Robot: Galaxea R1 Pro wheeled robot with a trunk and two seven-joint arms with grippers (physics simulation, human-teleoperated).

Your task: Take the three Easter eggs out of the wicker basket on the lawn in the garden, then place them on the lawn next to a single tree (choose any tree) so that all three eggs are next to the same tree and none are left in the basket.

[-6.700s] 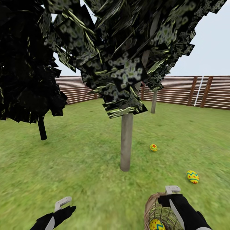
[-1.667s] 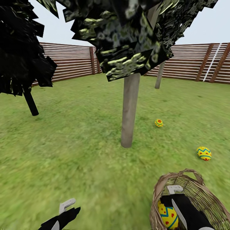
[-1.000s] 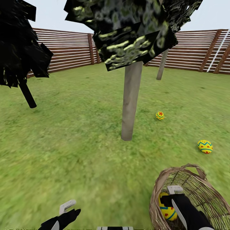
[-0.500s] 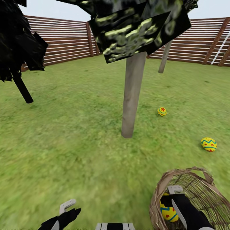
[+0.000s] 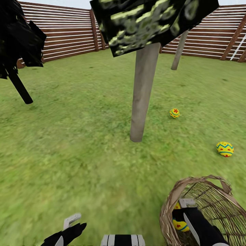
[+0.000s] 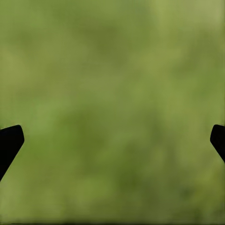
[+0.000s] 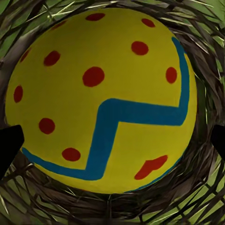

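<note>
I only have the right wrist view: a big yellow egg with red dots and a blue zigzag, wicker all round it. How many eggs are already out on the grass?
Observer: Two eggs lie on the lawn: the nearer egg and the farther egg, both right of the pale tree trunk.
Operator: Is the basket upright?
Observer: Yes, the basket is upright, its opening facing up, with the right hand reaching into it toward the last egg.
Operator: And the other hand?
Observer: The left hand is open over bare grass, holding nothing.
</note>
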